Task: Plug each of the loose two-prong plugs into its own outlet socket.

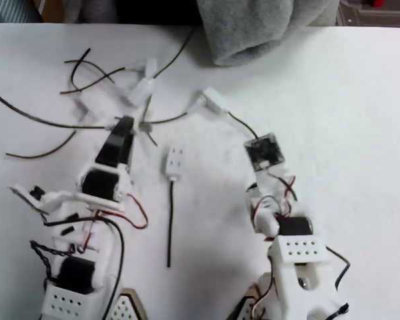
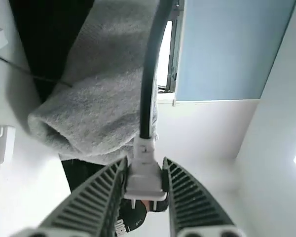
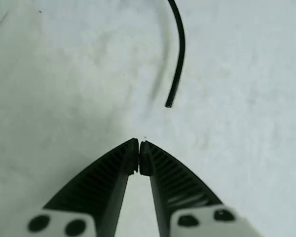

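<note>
- Two arms sit at the white bench: the left arm and the right arm.
- One white plug is in the left hand. The hand's two fingers are squeezed tight on the plug's sides. The plug's black cord runs straight out, away from the hand.
- In the high view, the left hand is out over the bench, next to a bunch of cords.
- The right hand is closed. Its two tips touch each other and there is nothing between them. It points at bare bench, close to the loose end of one black cord.
- One white socket lies flat in the middle of the bench, between the two arms. No hand touches it. Its one black cord runs from it toward the arms' edge of the bench.
- At least four more white pieces lie farther back. Two are close together. One lies apart from them, on the right arm's side. I cannot tell which of them are plugs and which are sockets.
- Several thin black cords are spread over the back of the bench on the left arm's side.
- One grey cloth lies at the back edge.
</note>
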`<move>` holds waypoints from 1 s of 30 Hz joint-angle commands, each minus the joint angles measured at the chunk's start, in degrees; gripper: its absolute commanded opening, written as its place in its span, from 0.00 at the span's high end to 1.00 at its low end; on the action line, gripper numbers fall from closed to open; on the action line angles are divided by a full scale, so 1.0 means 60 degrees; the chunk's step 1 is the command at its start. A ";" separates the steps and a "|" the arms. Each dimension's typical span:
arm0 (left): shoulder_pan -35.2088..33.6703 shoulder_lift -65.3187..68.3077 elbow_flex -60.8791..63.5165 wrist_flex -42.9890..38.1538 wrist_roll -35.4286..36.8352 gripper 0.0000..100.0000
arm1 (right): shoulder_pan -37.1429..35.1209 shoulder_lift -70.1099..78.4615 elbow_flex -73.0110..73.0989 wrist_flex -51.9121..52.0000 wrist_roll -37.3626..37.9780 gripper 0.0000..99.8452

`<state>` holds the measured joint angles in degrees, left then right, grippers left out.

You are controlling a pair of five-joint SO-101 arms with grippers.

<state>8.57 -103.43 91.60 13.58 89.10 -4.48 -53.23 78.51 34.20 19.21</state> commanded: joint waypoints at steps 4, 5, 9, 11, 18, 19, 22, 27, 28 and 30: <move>0.0110 -0.0125 -0.0117 0.0000 0.0161 0.97 | -0.2322 -0.0081 -0.3575 0.3509 -0.0044 0.98; 0.0095 -0.0125 -0.0117 0.0000 0.0161 0.97 | -0.2733 -0.0037 -0.4381 0.4139 -0.0044 0.98; 0.0066 -0.0125 -0.0073 0.0000 0.0147 0.97 | -0.4022 -0.0007 -0.7473 0.5766 -0.0044 0.98; 0.0066 -0.0125 -0.0073 0.0000 0.0132 0.97 | -0.4505 0.0315 -0.8645 0.6147 -0.0044 0.98; 0.0095 -0.0125 -0.0059 0.0000 0.0117 0.97 | -0.5136 0.4344 -1.2513 0.7319 -0.0601 0.98; 0.0095 -0.0125 -0.0059 0.0000 0.0117 0.97 | -0.5136 0.5004 -1.3245 0.7597 -0.0762 0.98; 0.0066 -0.0125 -0.0059 0.0000 0.0117 0.97 | -0.5150 0.6879 -1.5429 0.8505 -0.1143 0.98; 0.0066 -0.0125 -0.0059 0.0000 0.0117 0.97 | -0.5429 0.9326 -1.8432 0.9883 -0.1465 0.98; 0.0066 -0.0125 -0.0059 0.0000 0.0117 0.97 | -0.5531 0.9751 -1.8960 1.0117 -0.1465 0.98; 0.0051 -0.0125 -0.0059 0.0000 0.0103 0.97 | -0.5648 1.0469 -1.9868 1.0484 -0.1465 0.98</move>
<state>8.48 -103.43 91.69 13.58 89.45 -36.75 2.33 -27.69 93.10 10.95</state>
